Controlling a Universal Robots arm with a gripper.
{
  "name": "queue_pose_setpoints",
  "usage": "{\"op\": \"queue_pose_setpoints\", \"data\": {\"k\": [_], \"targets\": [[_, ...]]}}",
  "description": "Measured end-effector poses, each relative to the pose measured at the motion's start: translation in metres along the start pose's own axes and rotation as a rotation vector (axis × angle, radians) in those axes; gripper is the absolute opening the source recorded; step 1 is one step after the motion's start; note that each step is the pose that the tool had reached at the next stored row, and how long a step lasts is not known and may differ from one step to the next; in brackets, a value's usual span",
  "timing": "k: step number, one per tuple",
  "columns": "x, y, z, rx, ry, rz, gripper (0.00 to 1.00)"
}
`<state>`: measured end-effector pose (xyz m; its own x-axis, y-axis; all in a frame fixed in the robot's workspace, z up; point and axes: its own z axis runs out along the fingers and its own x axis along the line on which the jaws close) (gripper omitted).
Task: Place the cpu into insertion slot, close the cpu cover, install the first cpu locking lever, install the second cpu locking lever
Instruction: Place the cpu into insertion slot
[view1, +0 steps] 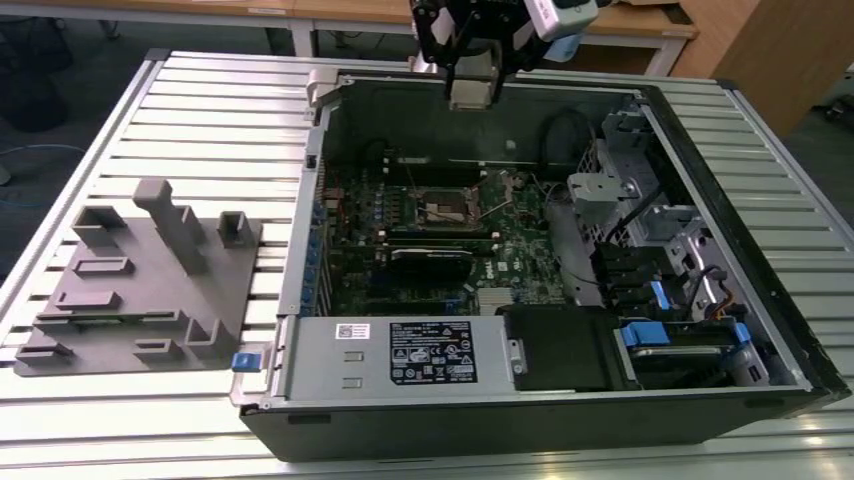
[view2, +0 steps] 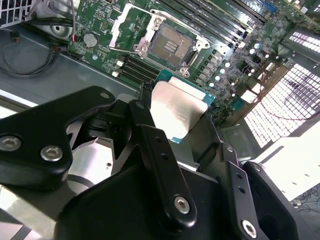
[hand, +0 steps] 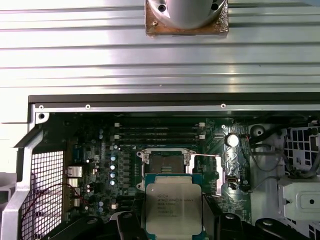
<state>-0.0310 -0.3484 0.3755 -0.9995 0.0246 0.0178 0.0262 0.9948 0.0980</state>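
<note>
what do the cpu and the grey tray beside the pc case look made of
On the cpu, the lid looks metal: matte silvery with a soft sheen, edged by green circuit board. For the grey tray, probably plastic: uniform matte grey, no glints, but unsure.

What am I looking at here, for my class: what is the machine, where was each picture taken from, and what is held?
The machine is a robot arm with jaws at its end. The exterior view comes from a camera off the arm: it shows an open computer case lying on a slatted metal table, with a grey moulded tray at that view's left. Both wrist views come from cameras riding on the arm, looking past the jaws into the case. The jaws are shut on the cpu, a flat square chip. Beyond it, on the green circuit board, lies the insertion slot, empty.
</note>
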Motion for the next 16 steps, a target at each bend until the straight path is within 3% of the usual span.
{"op": "queue_pose_setpoints", "data": {"k": [16], "targets": [[0.0069, -0.0004, 0.0021, -0.0001, -0.0002, 0.0, 0.54]]}}
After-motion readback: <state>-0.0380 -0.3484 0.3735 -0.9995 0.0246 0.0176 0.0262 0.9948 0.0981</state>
